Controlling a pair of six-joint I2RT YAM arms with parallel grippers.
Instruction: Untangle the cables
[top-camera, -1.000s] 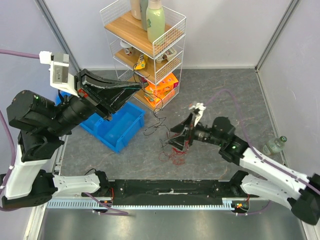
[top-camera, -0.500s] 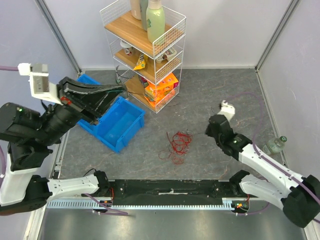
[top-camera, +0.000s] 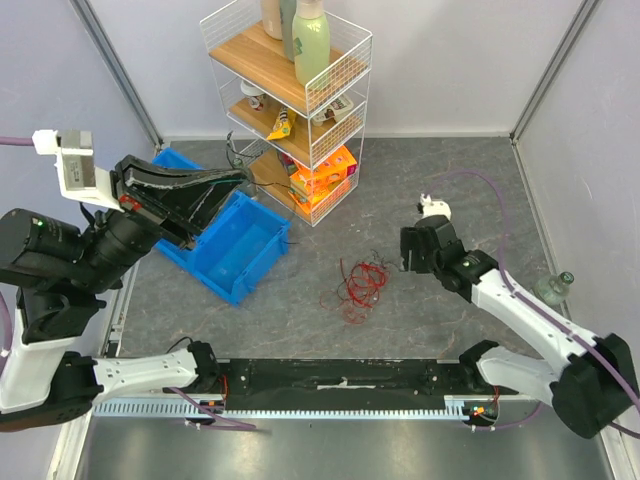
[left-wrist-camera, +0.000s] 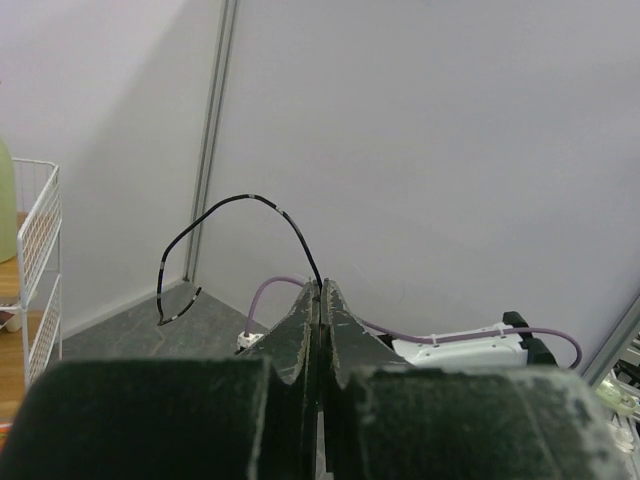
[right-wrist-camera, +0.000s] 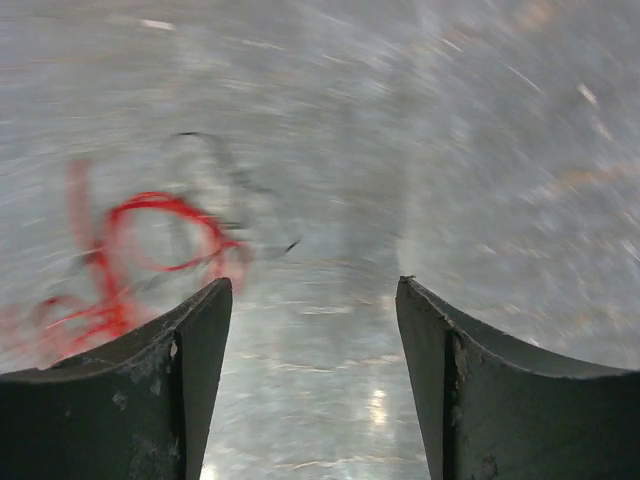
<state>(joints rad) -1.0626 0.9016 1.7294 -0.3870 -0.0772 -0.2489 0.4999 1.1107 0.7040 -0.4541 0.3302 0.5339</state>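
Red cable (top-camera: 358, 285) lies beside the gaping right tool (right-wrist-camera: 313, 287); left tool (left-wrist-camera: 321, 290) pinches black cable (left-wrist-camera: 250, 197).

Red wire (top-camera: 355, 285): very thin, lying in a loose, flat tangle of overlapping loops near the middle of the table, somewhat toward the near edge. The right wrist view shows it blurred.

Black wire (left-wrist-camera: 235, 205): very thin, raised clear of the table toward the far-left corner, arching upward from the closed left pincer (left-wrist-camera: 320, 296), with its free end hanging.
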